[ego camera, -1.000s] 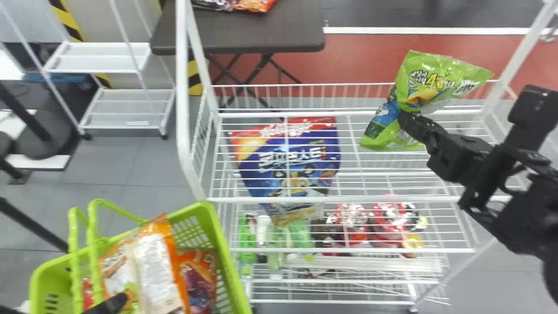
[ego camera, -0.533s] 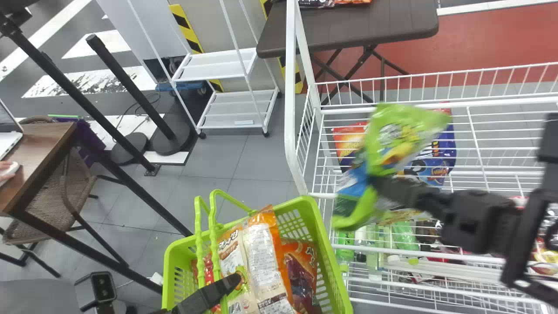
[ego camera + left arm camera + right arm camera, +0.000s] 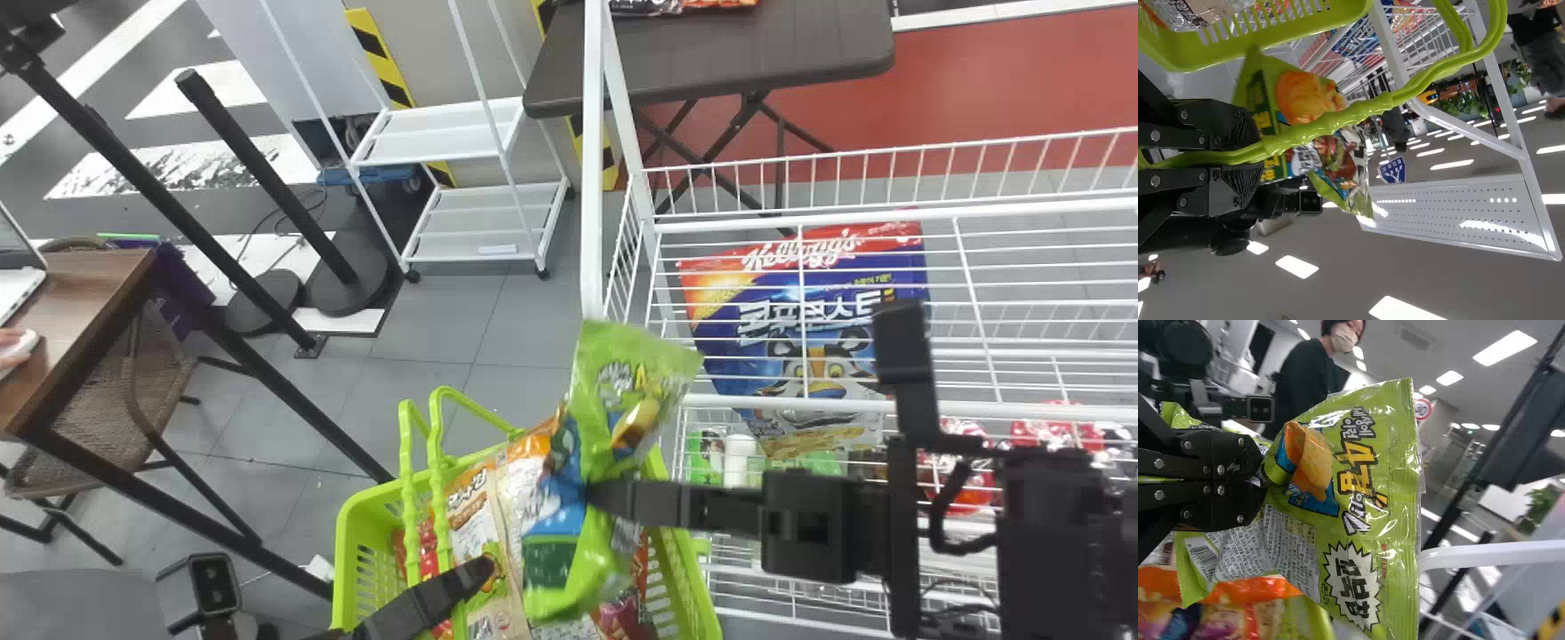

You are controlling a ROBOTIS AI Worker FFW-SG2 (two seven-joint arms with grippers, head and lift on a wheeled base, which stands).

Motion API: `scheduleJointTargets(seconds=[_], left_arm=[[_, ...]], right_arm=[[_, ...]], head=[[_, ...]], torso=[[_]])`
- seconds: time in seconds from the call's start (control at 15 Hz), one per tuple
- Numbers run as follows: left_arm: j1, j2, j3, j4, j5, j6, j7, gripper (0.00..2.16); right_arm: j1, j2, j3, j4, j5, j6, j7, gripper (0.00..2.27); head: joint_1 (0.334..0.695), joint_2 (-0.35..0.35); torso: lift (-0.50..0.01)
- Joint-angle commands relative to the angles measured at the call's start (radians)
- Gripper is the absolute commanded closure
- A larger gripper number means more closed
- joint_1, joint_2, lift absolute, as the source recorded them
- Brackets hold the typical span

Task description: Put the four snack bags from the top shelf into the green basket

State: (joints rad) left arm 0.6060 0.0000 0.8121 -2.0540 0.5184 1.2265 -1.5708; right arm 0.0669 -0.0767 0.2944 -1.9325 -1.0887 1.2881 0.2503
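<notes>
Grey floor is stretching beside a white wire rack in the head view, with a dark folding table standing beyond. A blue and red cereal bag is showing among the rack's wires. The right gripper is holding a green snack bag over the green basket, where other snack bags are lying; the left gripper is resting at the basket's near side. In the left wrist view, the left gripper is closing its fingers around a basket handle. In the right wrist view, the right gripper is pinching the green snack bag tightly, its fingers pressing together and creasing the wrapper.
</notes>
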Motion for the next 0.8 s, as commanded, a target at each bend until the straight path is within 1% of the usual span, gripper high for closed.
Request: scheduleJointTargets(seconds=[0.0,0.07,0.13,0.2,0.27,0.47,0.6,0.73], left_arm=[[0.0,-0.003,-0.001,0.002,0.0,0.0,-0.01,2.15],[0.0,-0.003,-0.001,0.002,-0.001,0.0,-0.01,2.15],[0.0,-0.003,-0.002,0.002,0.0,0.0,-0.01,2.15],[0.0,-0.003,-0.004,0.002,-0.001,0.0,-0.01,2.15],[0.0,-0.003,-0.004,0.002,-0.001,0.0,-0.01,2.15],[-0.002,-0.003,-0.004,0.005,-0.001,0.0,-0.01,2.15],[-0.002,-0.003,-0.004,0.005,-0.001,-0.003,-0.01,2.15],[-0.002,-0.003,-0.004,0.005,0.0,-0.003,-0.01,2.15]], right_arm=[[-0.053,0.002,0.003,0.089,-0.037,0.104,-0.011,2.22],[-0.078,0.002,0.011,0.118,-0.037,0.144,-0.014,2.04],[-0.087,0.002,0.012,0.127,-0.025,0.175,-0.014,1.51],[-0.085,-0.002,0.019,0.116,0.003,0.175,-0.016,0.55],[-0.082,-0.005,0.023,0.09,0.044,0.175,-0.022,0.0],[-0.073,-0.012,0.008,0.026,0.062,0.193,-0.019,0.03],[-0.068,-0.012,-0.032,0.0,0.052,0.233,-0.005,0.04],[-0.062,-0.011,-0.1,-0.036,0.023,0.261,0.004,0.04]], head=[[0.695,0.35],[0.695,0.35],[0.695,0.35],[0.695,0.35],[0.695,0.35],[0.695,0.35],[0.695,0.35],[0.695,0.35]], torso=[[0.0],[0.0],[0.0],[0.0],[0.0],[0.0],[0.0],[0.0]])
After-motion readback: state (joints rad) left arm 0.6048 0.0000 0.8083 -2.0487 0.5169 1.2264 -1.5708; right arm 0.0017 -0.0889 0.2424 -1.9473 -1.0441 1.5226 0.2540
